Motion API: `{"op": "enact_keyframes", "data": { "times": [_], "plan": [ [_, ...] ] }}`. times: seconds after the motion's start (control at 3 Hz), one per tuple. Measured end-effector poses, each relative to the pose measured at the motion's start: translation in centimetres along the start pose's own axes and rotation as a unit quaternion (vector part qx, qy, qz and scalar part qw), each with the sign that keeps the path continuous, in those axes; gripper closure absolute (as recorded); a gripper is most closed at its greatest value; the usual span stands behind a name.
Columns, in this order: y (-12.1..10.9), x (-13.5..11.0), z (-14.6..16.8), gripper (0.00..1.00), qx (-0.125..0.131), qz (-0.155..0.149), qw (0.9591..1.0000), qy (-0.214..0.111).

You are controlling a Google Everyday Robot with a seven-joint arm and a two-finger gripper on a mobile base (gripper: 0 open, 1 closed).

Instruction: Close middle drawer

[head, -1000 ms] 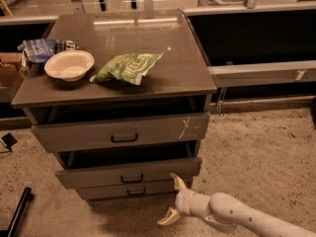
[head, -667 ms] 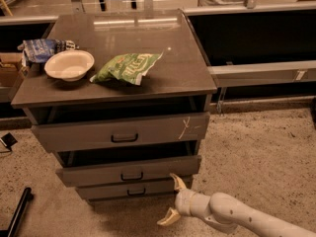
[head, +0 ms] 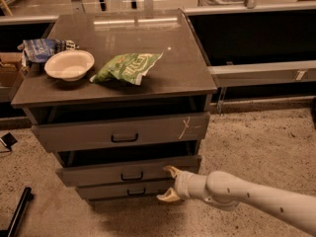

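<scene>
Grey wood-grain middle drawer [head: 98,172] standing partway out, under the scratched top drawer [head: 74,135], above the narrower bottom drawer [head: 108,190]. Gripper [head: 169,184] low at its right front end, fingers [head: 173,171] spread open, upper tip right at the drawer face.

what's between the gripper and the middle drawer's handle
Only bare drawer front, in the camera view: the gripper sits at the right end of the middle drawer, handle further left.

Our arm [head: 261,201] reaches in from the lower right, stretched nearly level and pointing left. Our gripper [head: 169,183] sits low in the view, near the middle, its two pale fingers [head: 171,170] spread apart, one above the other.
</scene>
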State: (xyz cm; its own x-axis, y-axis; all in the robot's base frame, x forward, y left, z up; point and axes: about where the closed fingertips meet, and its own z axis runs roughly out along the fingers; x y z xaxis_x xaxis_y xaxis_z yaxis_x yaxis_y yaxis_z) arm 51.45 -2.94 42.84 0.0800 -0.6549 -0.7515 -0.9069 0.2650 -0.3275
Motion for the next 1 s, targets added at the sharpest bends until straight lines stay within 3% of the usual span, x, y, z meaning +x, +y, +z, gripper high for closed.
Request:
{"op": "enact_keyframes", "data": {
  "times": [0.33,0.67,1.0],
  "plan": [
    [-2.8,0.2,-0.2,0.12,-0.002,0.007,0.9995,0.030],
    [-4.0,3.0,-0.2,0.00,-0.007,0.031,0.9975,0.062],
    [-4.0,3.0,-0.2,0.00,-0.007,0.031,0.9975,0.062]
  ]
}}
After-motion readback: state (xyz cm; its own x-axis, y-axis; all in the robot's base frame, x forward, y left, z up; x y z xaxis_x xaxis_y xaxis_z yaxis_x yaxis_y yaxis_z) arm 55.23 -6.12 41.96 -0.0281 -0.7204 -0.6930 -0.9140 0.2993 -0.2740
